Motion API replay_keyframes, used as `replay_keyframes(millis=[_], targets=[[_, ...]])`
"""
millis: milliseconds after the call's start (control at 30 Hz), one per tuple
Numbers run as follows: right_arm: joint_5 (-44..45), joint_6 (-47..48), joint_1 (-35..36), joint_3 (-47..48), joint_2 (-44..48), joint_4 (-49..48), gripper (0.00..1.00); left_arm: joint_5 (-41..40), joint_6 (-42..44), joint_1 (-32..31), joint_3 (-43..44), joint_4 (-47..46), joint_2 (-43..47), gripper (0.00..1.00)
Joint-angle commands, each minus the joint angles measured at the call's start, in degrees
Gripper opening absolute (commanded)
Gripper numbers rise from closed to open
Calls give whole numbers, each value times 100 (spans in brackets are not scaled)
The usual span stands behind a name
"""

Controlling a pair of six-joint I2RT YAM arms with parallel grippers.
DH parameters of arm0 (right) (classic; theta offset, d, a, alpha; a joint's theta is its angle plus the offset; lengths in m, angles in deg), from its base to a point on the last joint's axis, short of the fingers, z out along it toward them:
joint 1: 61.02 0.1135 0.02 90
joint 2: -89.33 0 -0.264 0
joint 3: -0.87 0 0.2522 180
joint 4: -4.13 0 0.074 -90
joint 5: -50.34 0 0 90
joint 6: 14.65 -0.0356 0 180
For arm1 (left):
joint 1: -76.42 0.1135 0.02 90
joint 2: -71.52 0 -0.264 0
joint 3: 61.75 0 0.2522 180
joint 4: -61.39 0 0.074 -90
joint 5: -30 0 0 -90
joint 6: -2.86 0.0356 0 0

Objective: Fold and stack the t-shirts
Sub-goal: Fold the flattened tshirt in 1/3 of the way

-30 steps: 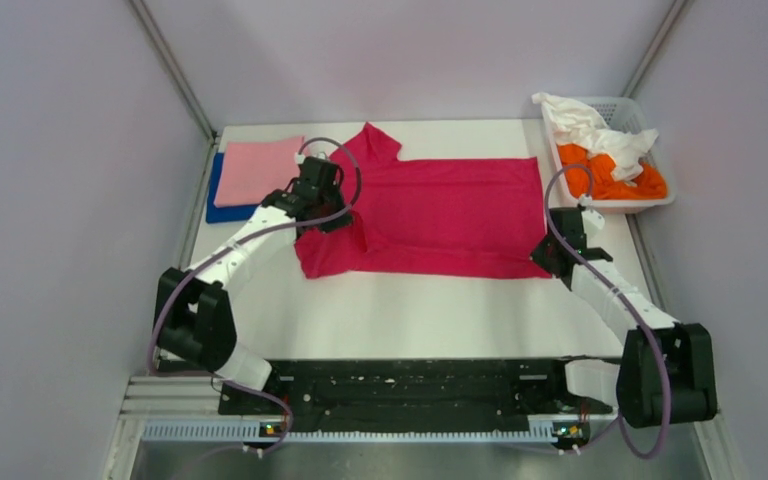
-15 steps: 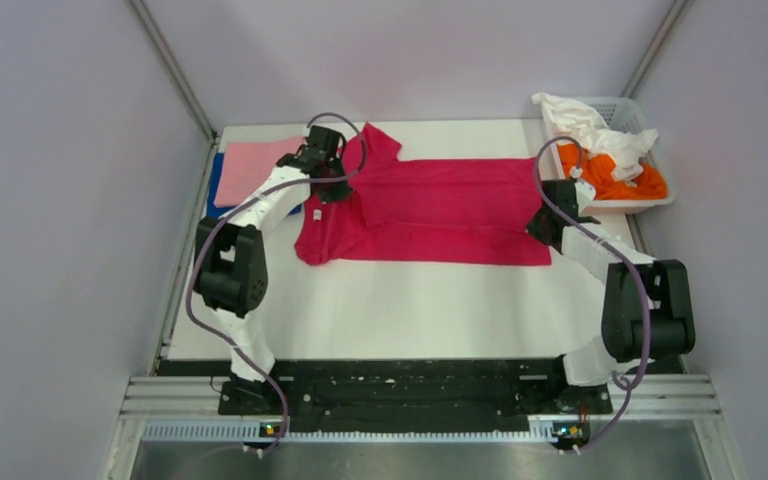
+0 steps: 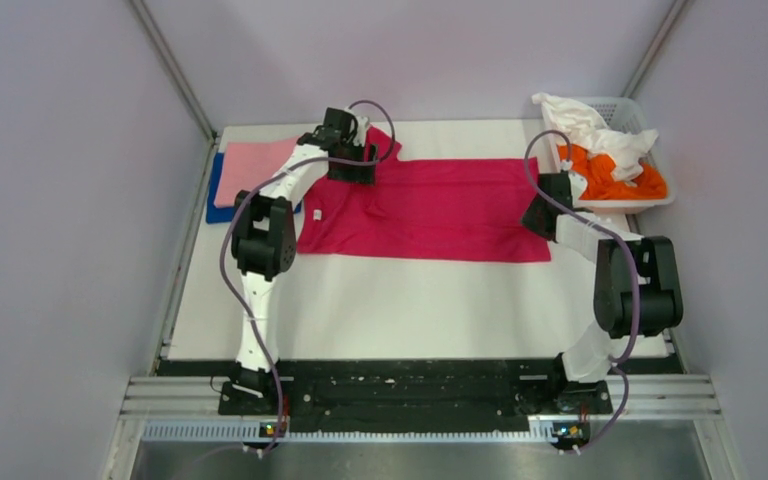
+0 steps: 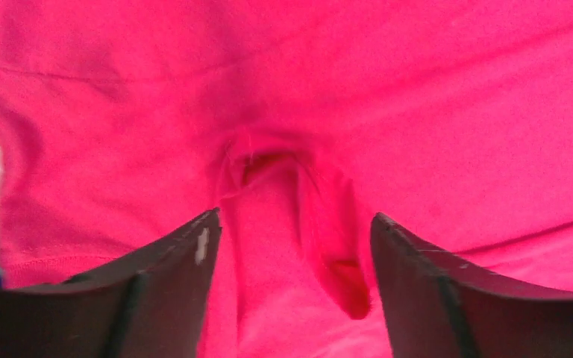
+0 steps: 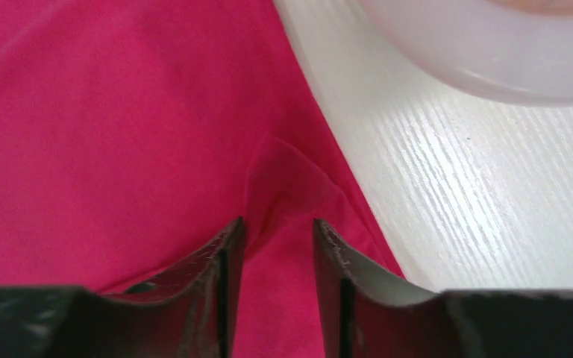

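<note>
A magenta-red t-shirt [image 3: 440,210] lies flat across the middle of the table as a long folded band. My left gripper [image 3: 352,165] is over its far left end. In the left wrist view the gripper [image 4: 295,220] is wide open over a loose pinched ridge of the magenta cloth [image 4: 343,89]. My right gripper [image 3: 536,215] is at the shirt's right edge. There its jaws [image 5: 277,224] stand a little apart, open, over a small pucker of cloth [image 5: 119,112]. A folded light pink t-shirt [image 3: 255,165] lies on a folded royal blue one [image 3: 220,208] at the far left.
A white slotted basket [image 3: 620,206] at the far right holds a crumpled orange t-shirt [image 3: 610,180] and a white one [image 3: 585,125]. Its rounded base [image 5: 492,60] shows just beyond the right gripper. The bare white table [image 3: 410,310] stretches from the shirt to the arm bases.
Both grippers moved toward the far side of the table with the magenta cloth, then opened and let it go. The shirt's near edge now lies farther back.
</note>
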Motion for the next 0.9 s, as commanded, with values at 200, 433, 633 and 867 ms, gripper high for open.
replay_keyframes(millis=[200,433,633,867], targets=[[243,501,-35,590,549,500,78,-1601,-441,91,1114,507,489,99],[-740,422,565,-227,1188,-132,99,-559,-1649,91,-2082,-545,2347,99],[-1749,452,946,66,162,-578,99,-513,-2219,132,-3273,-827,2445,99],[-1731,269,958,-208,-274,-558,99,-1159,-2500,364,-3295,-135,1700,99]])
